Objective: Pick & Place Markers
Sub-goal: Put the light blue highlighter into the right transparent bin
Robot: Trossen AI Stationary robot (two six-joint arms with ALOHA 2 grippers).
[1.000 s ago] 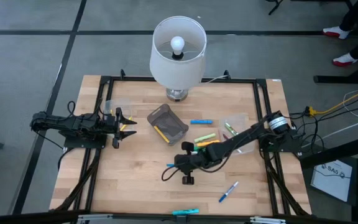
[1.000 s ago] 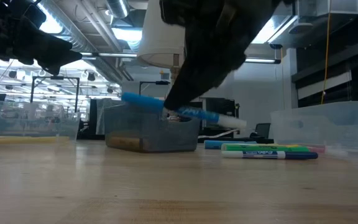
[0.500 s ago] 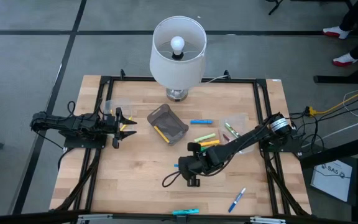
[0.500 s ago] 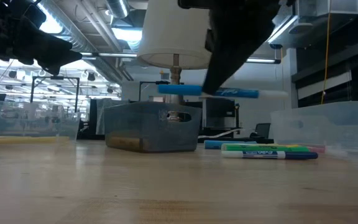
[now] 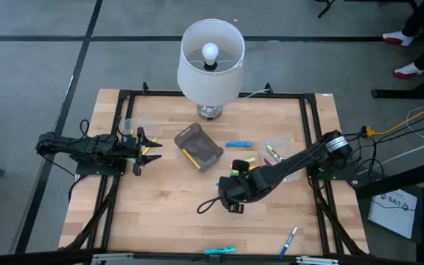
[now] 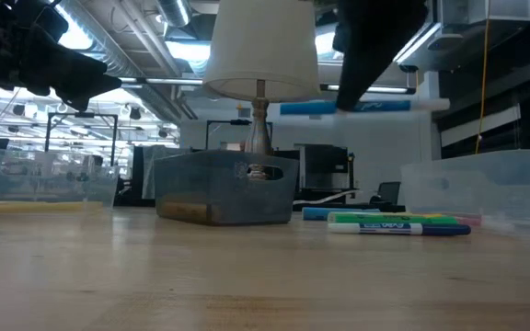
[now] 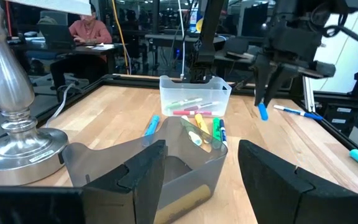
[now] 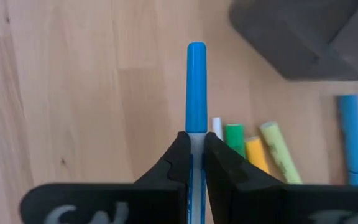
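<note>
My right gripper [image 6: 355,92] hangs above the table's middle [image 5: 231,197], shut on a white marker with a blue cap [image 6: 366,107]; the arm hides that marker in the high view. My left gripper [image 5: 149,147] waits open at the table's left, level, facing a grey bin [image 7: 166,162]. The grey bin [image 5: 197,146] holds a yellow marker. Loose markers [image 5: 243,162] lie flat on the wood beside it. A clear bin [image 5: 278,147] at the right holds more markers. My right gripper pinches the marker's white barrel [image 8: 195,140], just behind the blue cap [image 8: 196,87], between its two fingers. The fingers come from above, slanting steeply down. The marker is lifted clear of the table and lies level, with the cap end sticking out past the fingers.
A lamp [image 5: 210,62] stands at the far middle edge. A blue marker [image 5: 238,143] lies beyond the loose ones. A cyan marker [image 5: 219,251] and a blue-and-white one [image 5: 290,239] lie near the front edge. A clear bin [image 5: 135,125] stands at the far left.
My right gripper has risen and moved a little toward the table's right, staying shut on the marker, which has gone from tilted to level and higher. The blue-and-white marker near the front has rolled toward the near right corner.
</note>
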